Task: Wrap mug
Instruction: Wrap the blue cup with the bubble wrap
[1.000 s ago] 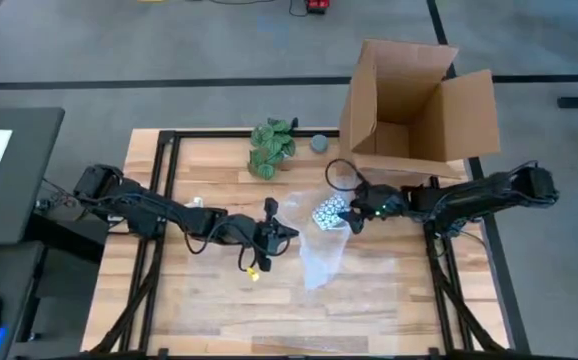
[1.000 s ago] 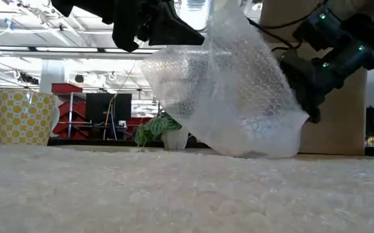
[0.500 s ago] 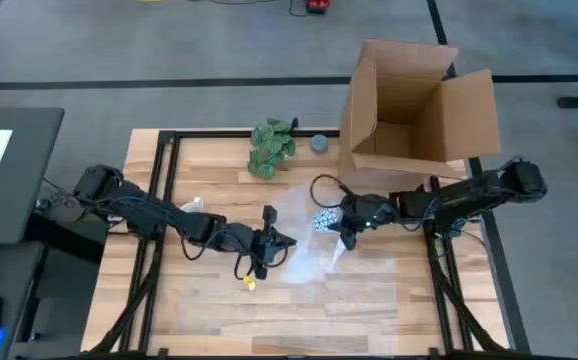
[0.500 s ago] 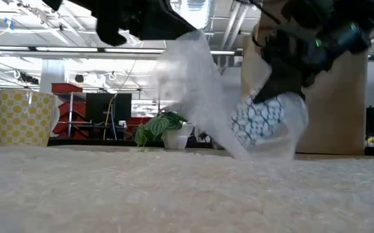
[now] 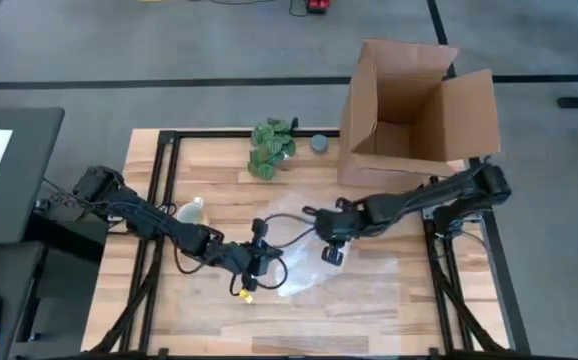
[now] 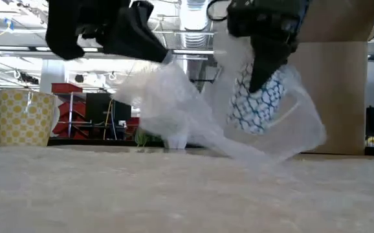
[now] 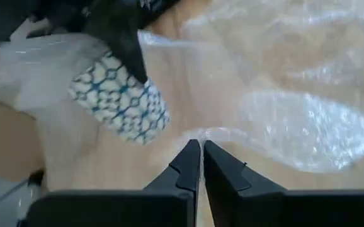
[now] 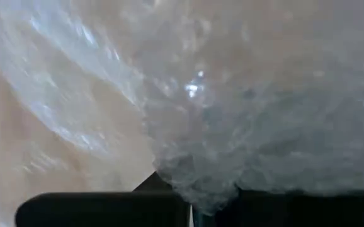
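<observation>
Two arms converge: right end effector (image 5: 331, 238) clamps the tilted mug (image 6: 259, 100); left end effector (image 5: 259, 262), pinching bubble wrap (image 5: 304, 268), sits just left.

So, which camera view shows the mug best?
The left wrist view: the mug lies close, its blue pattern sharp beside the bubble wrap. The low view shows it partly behind the right gripper. The high view shows only a speck, and the right wrist view only wrap.
</observation>
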Robot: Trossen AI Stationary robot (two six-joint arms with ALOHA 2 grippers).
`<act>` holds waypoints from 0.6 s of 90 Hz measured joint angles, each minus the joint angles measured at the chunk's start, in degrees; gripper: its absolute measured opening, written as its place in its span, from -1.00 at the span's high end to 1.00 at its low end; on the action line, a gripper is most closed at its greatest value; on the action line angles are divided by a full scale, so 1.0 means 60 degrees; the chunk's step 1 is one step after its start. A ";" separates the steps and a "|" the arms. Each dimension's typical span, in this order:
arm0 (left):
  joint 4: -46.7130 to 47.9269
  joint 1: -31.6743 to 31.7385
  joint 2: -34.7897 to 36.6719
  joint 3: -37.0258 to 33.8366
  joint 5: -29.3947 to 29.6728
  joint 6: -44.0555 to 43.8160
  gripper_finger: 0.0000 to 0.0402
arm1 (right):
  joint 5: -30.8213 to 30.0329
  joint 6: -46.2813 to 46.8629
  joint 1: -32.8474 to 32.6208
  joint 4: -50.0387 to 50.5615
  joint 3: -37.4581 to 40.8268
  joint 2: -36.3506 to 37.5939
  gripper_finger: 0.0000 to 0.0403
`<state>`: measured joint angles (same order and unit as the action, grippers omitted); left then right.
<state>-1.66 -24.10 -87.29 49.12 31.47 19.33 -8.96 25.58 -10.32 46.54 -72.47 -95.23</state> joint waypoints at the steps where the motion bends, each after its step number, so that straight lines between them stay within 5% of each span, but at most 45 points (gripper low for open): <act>1: 0.0064 0.0000 0.0000 0.0000 0.0029 -0.0026 1.00 | -0.0002 -0.0016 0.0007 0.0170 -0.0112 -0.0083 0.90; 18: 0.1045 0.0004 0.0000 0.0000 0.0215 -0.0609 1.00 | 0.0007 -0.0390 0.0127 0.2104 -0.1309 -0.1236 0.90; 54: 0.1167 -0.0047 0.0000 0.0000 -0.0069 -0.0761 1.00 | 0.0766 -0.1101 0.0265 0.2063 -0.1376 -0.1966 0.90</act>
<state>5.34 -24.38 -87.29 49.12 31.05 14.76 -4.36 18.98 -8.73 58.92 -80.73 -107.02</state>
